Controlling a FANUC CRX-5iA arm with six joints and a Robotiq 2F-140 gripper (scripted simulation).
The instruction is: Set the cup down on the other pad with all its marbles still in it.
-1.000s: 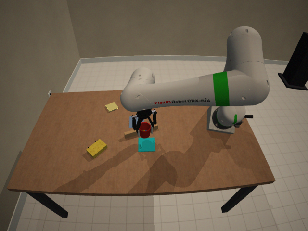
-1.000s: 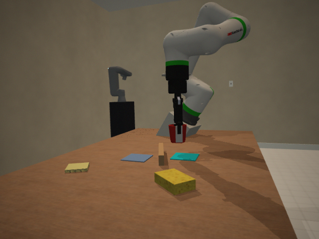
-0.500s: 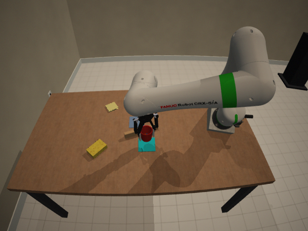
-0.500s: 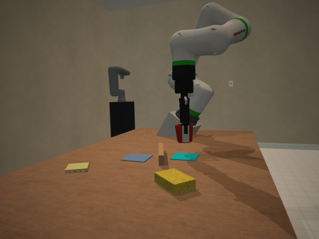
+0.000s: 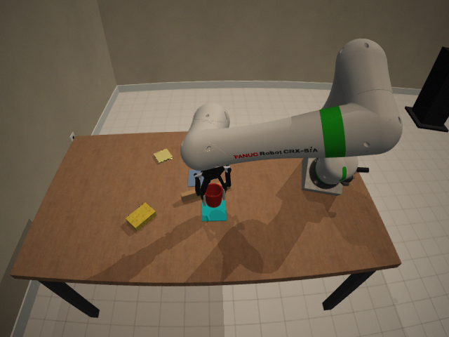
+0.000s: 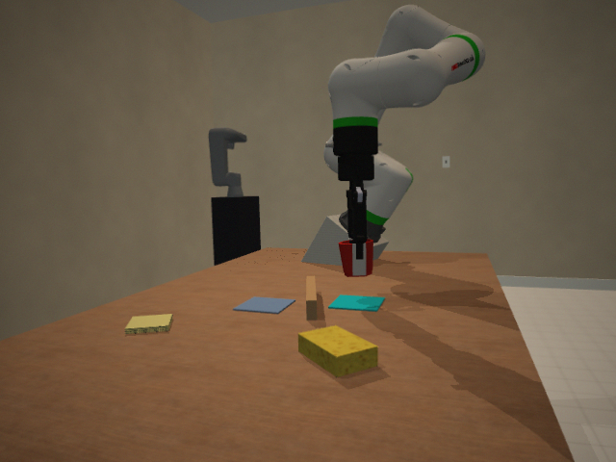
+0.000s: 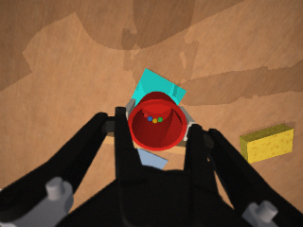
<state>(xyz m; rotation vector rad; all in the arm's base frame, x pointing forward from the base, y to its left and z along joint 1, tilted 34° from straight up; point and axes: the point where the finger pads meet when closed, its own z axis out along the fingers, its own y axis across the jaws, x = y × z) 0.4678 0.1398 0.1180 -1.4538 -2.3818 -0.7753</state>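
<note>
My gripper (image 5: 214, 194) is shut on a red cup (image 5: 214, 194) and holds it upright in the air above the teal pad (image 5: 215, 211). In the side view the cup (image 6: 350, 257) hangs clearly above the teal pad (image 6: 356, 302), not touching it. The wrist view shows the cup (image 7: 158, 123) between my fingers, with several small coloured marbles (image 7: 154, 119) on its bottom and the teal pad (image 7: 156, 87) below it. The blue-grey pad (image 6: 265, 304) lies beyond the wooden rail (image 6: 311, 296), which runs between the two pads.
A thick yellow sponge (image 5: 141, 215) lies on the table to the front left of the pads; it also shows in the wrist view (image 7: 266, 143). A stack of yellow sticky notes lies further back left. The robot base (image 5: 326, 177) stands at the right of the table.
</note>
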